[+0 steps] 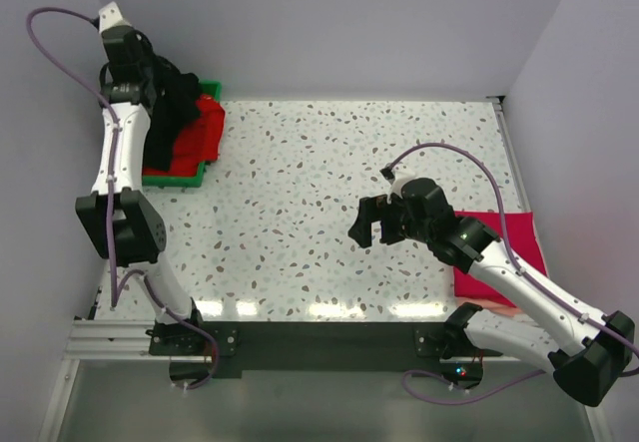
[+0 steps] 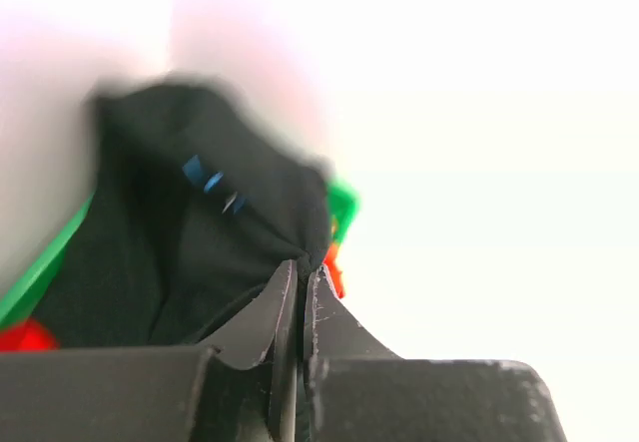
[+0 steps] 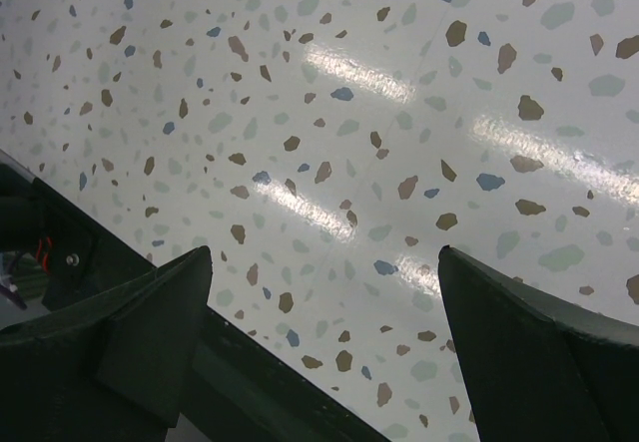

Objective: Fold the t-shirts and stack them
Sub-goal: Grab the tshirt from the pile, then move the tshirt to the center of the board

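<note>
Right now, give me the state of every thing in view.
black t-shirt, pinched over the green tray.
left fingers, shut on the black t-shirt.
right fingers, open and empty above the table.
red t-shirts, crumpled in the green tray.
magenta-pink t-shirt, lying flat at the table's right edge.

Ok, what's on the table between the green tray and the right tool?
Nothing. In the top view, the speckled table is bare between the green tray and the right tool, which hangs open over it.
</note>
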You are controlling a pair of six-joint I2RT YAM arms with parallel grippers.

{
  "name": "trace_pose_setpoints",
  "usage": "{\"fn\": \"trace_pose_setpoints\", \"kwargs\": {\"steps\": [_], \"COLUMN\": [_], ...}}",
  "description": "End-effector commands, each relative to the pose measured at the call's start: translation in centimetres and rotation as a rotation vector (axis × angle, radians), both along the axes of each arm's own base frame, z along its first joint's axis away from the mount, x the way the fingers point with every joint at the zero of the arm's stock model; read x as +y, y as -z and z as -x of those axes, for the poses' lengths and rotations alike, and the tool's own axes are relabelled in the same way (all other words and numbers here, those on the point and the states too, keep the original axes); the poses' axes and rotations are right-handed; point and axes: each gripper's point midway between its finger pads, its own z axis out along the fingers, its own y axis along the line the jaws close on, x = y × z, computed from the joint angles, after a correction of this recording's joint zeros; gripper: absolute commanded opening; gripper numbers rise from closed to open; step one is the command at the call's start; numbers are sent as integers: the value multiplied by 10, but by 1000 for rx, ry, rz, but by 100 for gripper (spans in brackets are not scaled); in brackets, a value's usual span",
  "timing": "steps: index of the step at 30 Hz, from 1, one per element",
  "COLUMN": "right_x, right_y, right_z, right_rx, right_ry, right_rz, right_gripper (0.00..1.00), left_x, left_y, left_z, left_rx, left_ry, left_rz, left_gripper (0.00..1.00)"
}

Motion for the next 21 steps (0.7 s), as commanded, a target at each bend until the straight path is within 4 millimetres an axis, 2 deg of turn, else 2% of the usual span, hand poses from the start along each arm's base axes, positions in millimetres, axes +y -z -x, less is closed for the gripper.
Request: {"fn": "trace_pose_setpoints", "kwargs": {"steps": [1, 2, 3, 5, 6, 7, 9, 10, 12, 16, 17, 19, 20, 21], "right_x": [6, 6, 5, 4, 4, 3, 2, 2, 1, 0, 0, -3, -4, -5], "right_y": [-9, -10, -11, -12, -12, -12, -13, -14, -15, -17, -17, -17, -18, -18], "right_z": [-5, -6, -7, -8, -8, -9, -9, -9, -10, -11, -11, -13, -13, -14], "right_rx": [-38, -40, -44, -50, -51, -52, -59, -61, -66, -71, -73, -79, -82, -83], "right_ry": [-15, -13, -11, -5, -2, 2, 8, 8, 13, 19, 18, 35, 38, 45], "right_rz": [-17, -16, -16, -12, -11, -9, -8, -6, -5, -3, -3, 4, 4, 11], "right_gripper": [99, 99, 99, 99, 99, 98, 99, 99, 99, 99, 99, 99, 99, 99], "left_x": [-39, -50, -63, -79, -93, -100, -120, -136, -156, -185, -199, -216, -223, -243], "left_y": [-129, -141, -165, -190, -204, -225, -254, -263, -282, -289, -275, -267, -251, -242], "left_z": [21, 26, 38, 52, 61, 77, 100, 108, 128, 148, 145, 147, 140, 139], "left_rx": [-294, -319, -371, -423, -455, -506, -577, -600, -649, -679, -651, -646, -614, -598], "left_ry": [162, 200, 227, 263, 292, 302, 336, 368, 417, 499, 539, 570, 573, 608], "left_rz": [-32, -33, -44, -56, -60, -74, -89, -92, -79, -27, -8, 16, 25, 42], "left_gripper": [0, 0, 0, 0, 0, 0, 0, 0, 0, 0, 0, 0, 0, 0]}}
